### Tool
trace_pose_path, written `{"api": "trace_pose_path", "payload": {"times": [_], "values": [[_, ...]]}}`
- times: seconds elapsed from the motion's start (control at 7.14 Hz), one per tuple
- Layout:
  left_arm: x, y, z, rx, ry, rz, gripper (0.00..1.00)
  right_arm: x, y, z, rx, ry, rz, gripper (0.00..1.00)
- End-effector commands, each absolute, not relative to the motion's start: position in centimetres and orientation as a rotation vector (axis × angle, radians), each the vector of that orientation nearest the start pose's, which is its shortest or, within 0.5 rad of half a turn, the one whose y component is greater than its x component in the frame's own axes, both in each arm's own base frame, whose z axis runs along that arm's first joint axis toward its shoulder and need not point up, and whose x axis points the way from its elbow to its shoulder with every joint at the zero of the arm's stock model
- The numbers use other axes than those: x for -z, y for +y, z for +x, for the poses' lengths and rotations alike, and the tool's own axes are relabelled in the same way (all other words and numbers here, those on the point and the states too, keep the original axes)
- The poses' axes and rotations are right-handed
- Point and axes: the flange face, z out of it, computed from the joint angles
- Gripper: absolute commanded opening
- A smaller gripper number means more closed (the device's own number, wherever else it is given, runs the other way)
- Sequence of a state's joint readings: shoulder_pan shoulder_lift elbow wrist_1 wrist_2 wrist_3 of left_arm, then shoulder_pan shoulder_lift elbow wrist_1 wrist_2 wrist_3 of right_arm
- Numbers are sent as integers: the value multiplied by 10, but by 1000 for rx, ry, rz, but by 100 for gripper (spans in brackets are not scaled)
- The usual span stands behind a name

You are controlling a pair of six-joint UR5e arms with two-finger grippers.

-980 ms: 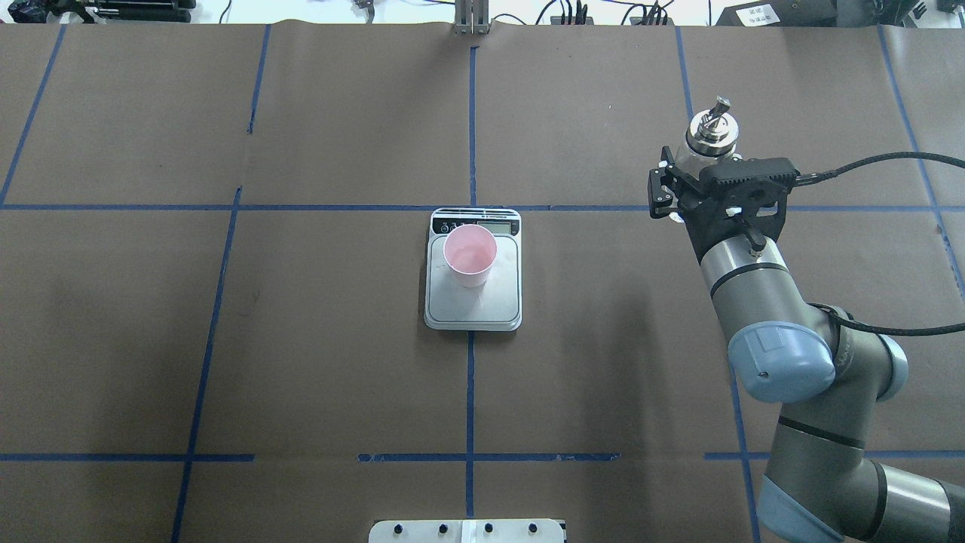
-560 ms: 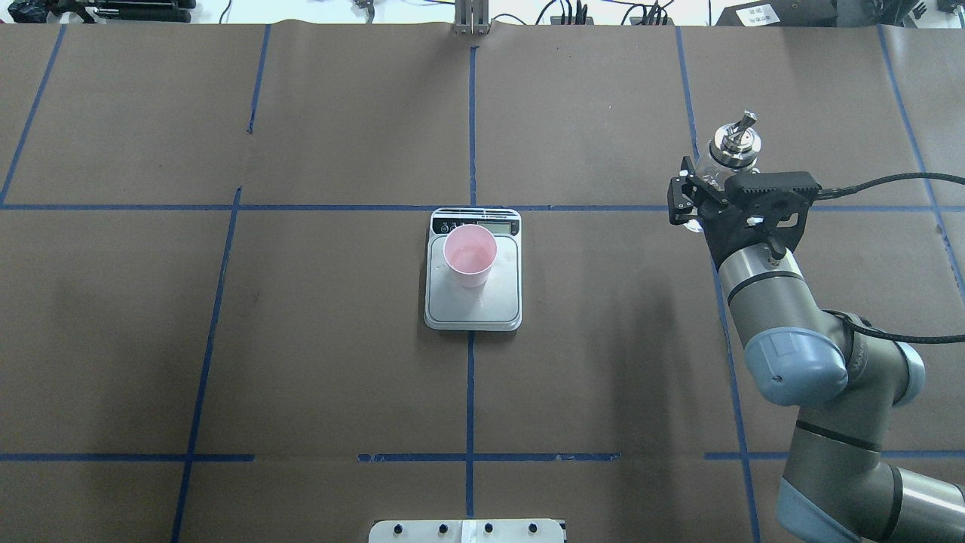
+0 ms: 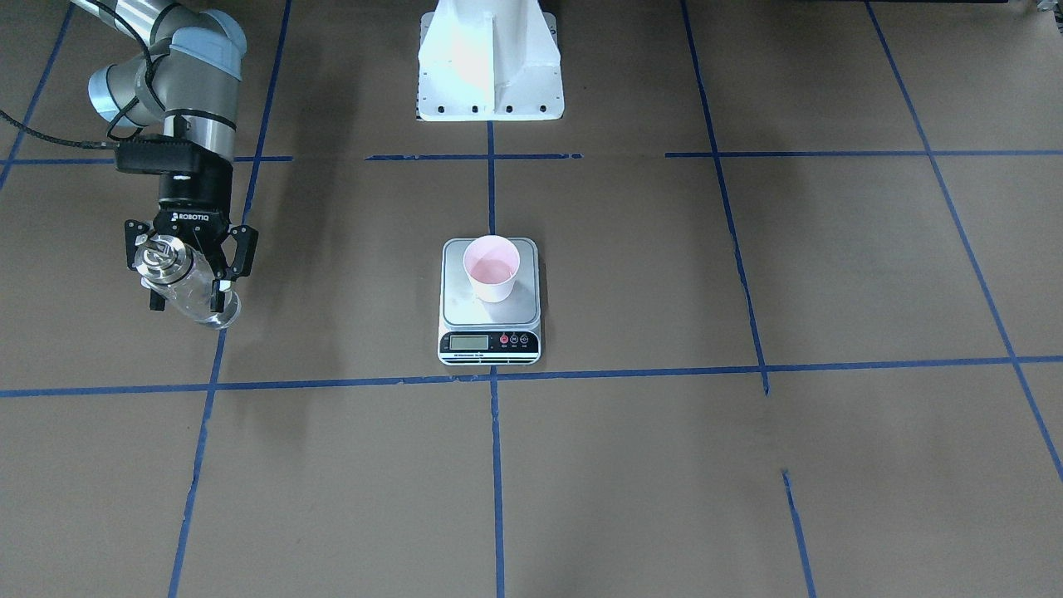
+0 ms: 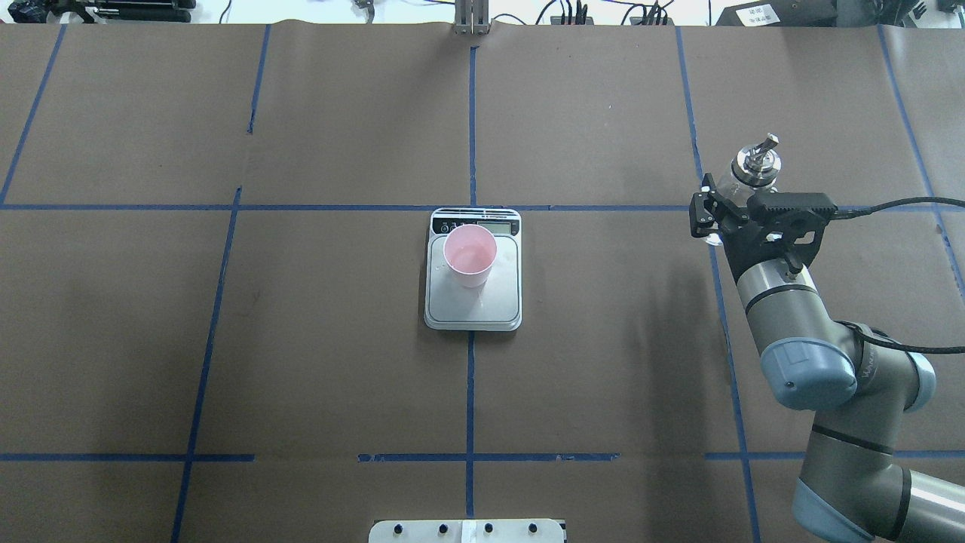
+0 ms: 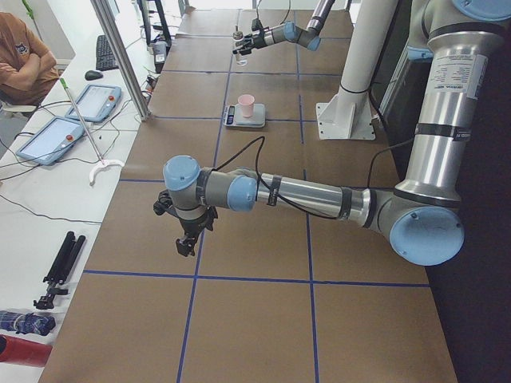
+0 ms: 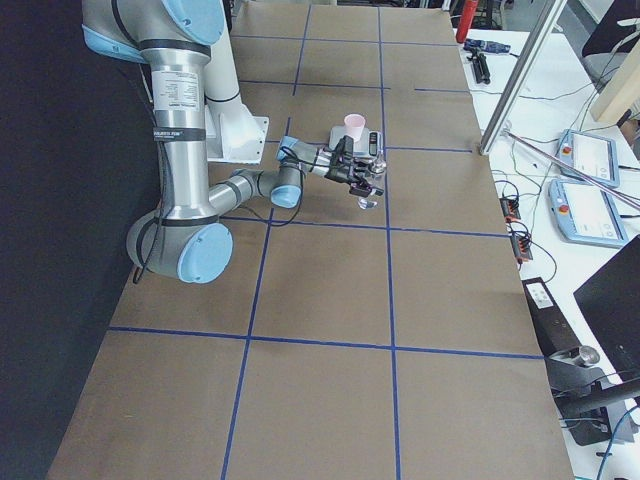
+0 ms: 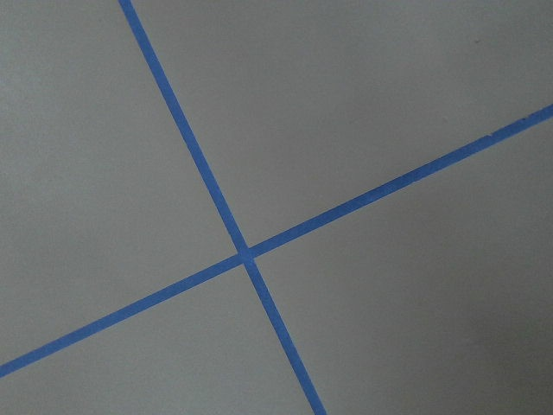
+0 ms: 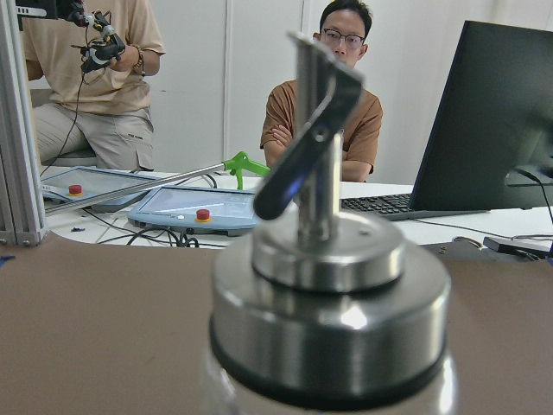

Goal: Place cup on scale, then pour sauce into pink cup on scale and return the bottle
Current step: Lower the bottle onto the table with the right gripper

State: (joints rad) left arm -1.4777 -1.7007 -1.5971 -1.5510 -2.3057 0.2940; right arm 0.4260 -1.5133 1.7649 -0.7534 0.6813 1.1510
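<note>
The pink cup stands upright on the steel plate of the scale at the table's middle; both also show in the front view, the cup on the scale. My right gripper is shut on the clear glass bottle and holds it upright, far right of the scale. The front view shows the bottle above the table; its base does not touch. Its metal collar and spout fill the right wrist view. My left gripper shows only in the left side view; it is open.
Blue tape lines cross the brown paper table cover. The robot's white base stands at the table's near edge. Operators, tablets and a monitor are beyond the far edge.
My right gripper has carried the bottle further right and a little nearer the robot, away from the scale. The cup and scale have not moved.
</note>
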Motion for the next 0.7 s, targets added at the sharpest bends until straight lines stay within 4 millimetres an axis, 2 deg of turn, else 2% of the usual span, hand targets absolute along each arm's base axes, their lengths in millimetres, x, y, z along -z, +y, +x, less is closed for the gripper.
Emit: {"api": "trace_pose_path", "payload": {"times": [0.0,0.42,0.56], "values": [[-580,-556,-16,-417,720,210,100,-462,-405,-383,-498,-584,1142,0],[-574,-556,-18,-417,717,220,100,-482,-404,-389,-476,-555,1128,0],[-574,-556,-18,-417,717,220,100,-479,-404,-390,-474,-561,1127,0]]}}
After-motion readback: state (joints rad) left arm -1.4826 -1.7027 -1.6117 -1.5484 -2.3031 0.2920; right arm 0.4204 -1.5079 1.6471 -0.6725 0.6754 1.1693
